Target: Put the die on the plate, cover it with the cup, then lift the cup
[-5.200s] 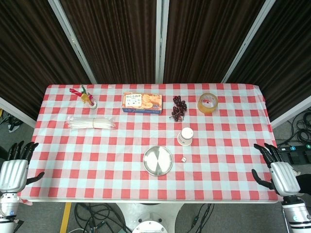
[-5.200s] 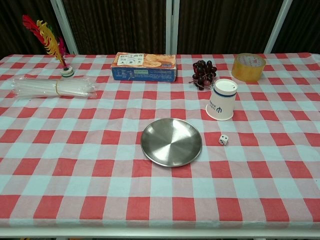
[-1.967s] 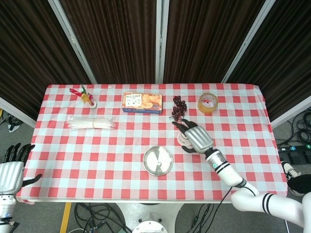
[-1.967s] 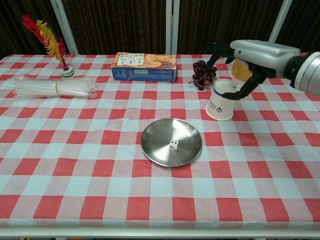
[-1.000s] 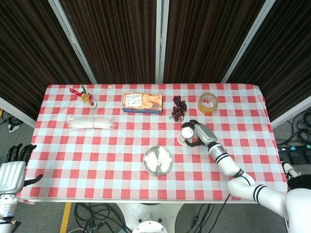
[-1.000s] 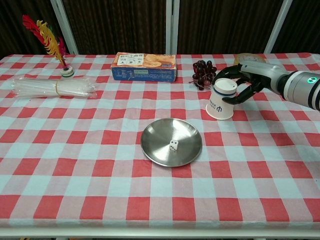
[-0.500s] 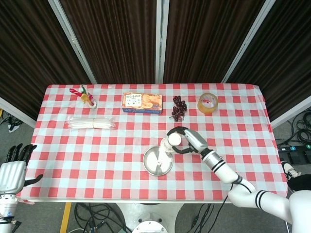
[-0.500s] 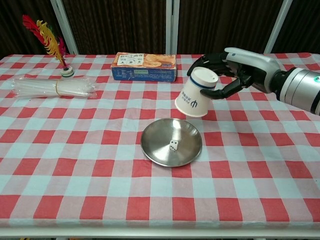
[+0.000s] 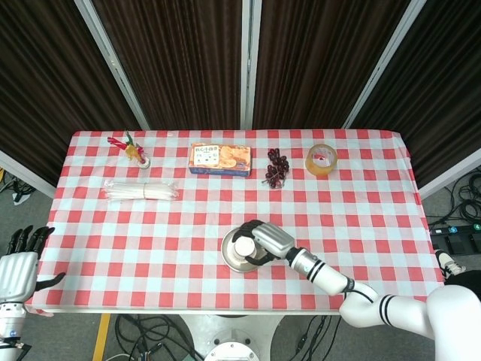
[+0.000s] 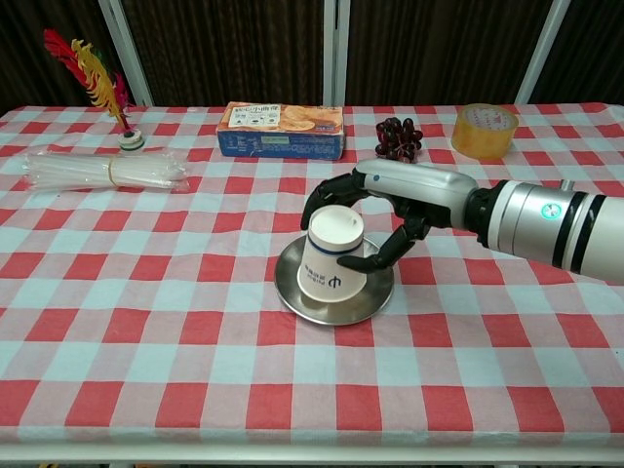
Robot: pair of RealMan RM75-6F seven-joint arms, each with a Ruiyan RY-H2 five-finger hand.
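Observation:
A white paper cup [image 10: 331, 258] with a blue logo stands upside down on the round steel plate [image 10: 373, 292], a little tilted. My right hand [image 10: 385, 210] grips the cup from above and behind, fingers wrapped around its upper part. In the head view the cup [image 9: 243, 247] sits over the plate [image 9: 228, 255] with the right hand [image 9: 264, 241] on it. The die is hidden under the cup. My left hand [image 9: 18, 267] hangs beyond the table's left front corner, fingers apart, holding nothing.
At the back of the red-checked table lie a cracker box [image 10: 282, 130], dark grapes [image 10: 399, 138] and a yellow tape roll [image 10: 485, 130]. A bundle of clear straws [image 10: 102, 171] and a feathered shuttlecock [image 10: 130, 138] are at the back left.
My right hand carried the cup left and down from above the plate's far edge and set it over the die, which is now hidden. The left hand stayed put.

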